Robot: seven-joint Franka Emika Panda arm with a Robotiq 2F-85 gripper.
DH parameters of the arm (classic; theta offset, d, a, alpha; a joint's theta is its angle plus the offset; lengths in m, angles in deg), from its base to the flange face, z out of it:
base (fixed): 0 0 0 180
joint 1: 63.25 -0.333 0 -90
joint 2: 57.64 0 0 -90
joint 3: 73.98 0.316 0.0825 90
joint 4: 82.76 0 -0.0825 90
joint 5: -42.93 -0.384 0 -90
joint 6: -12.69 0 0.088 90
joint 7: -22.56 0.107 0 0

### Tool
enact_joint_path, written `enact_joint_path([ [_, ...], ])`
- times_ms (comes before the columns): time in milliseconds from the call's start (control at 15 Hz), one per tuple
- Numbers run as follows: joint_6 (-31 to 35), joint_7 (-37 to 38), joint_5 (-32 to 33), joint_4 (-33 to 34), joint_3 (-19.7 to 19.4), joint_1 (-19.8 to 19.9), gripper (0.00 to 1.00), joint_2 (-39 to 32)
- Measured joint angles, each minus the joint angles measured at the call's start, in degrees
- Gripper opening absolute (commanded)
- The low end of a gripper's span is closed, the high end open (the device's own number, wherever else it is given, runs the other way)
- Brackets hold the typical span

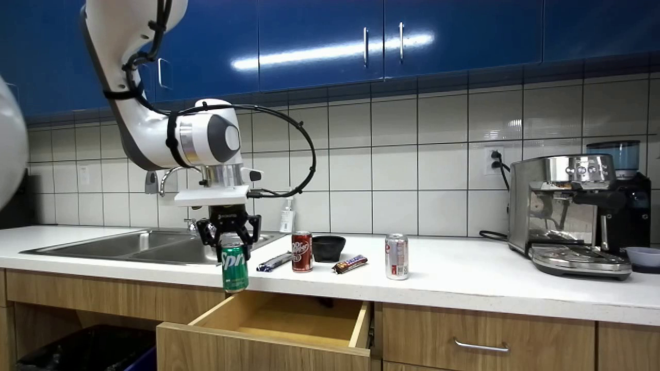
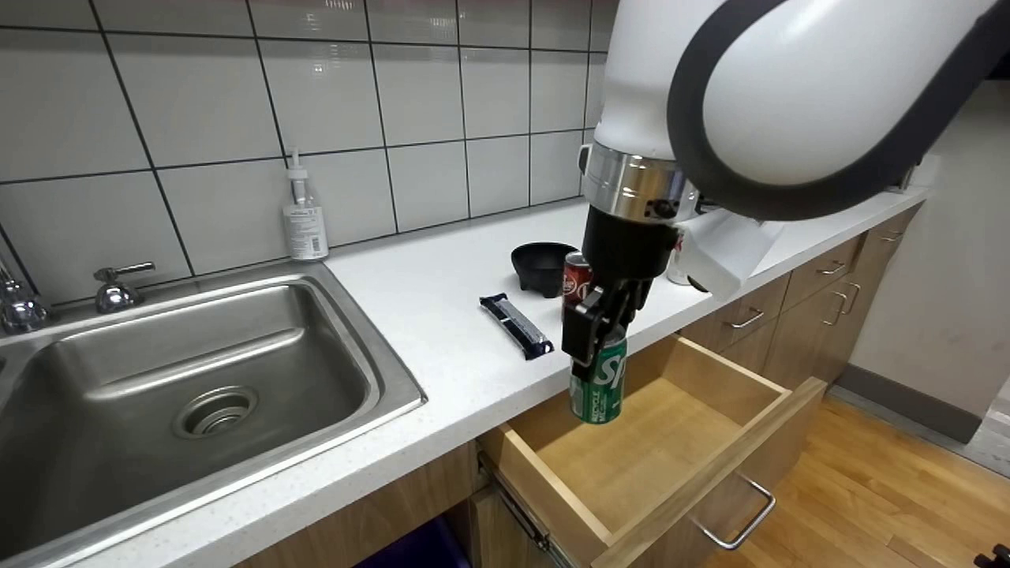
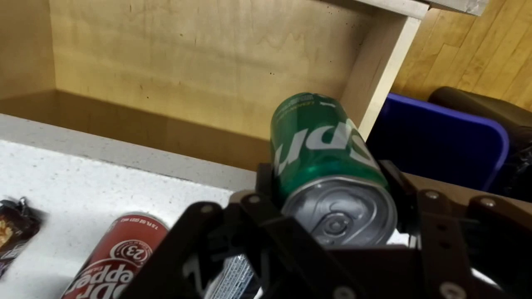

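your black two-finger gripper (image 1: pixel 233 251) is clamped on the green cylindrical metal can (image 1: pixel 235 273), in air near the pulled-out wooden drawer (image 2: pixel 659 434). carrying seems in hand; next move calls for lowering the can into the drawer.

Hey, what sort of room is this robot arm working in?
Most likely a kitchen or office kitchenette; I can't tell which. A steel sink is set into the white counter, an espresso machine stands farther along it, and blue cabinets hang above.
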Motion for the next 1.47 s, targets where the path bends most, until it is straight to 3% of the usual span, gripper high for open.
enact_joint_path([
  [733,5.8,-0.8,0.0,-4.5,-1.2,0.8,0.38,-0.7],
  [1467,6.5,-0.8,0.9,-2.3,-1.3,0.8,0.38,-6.5],
])
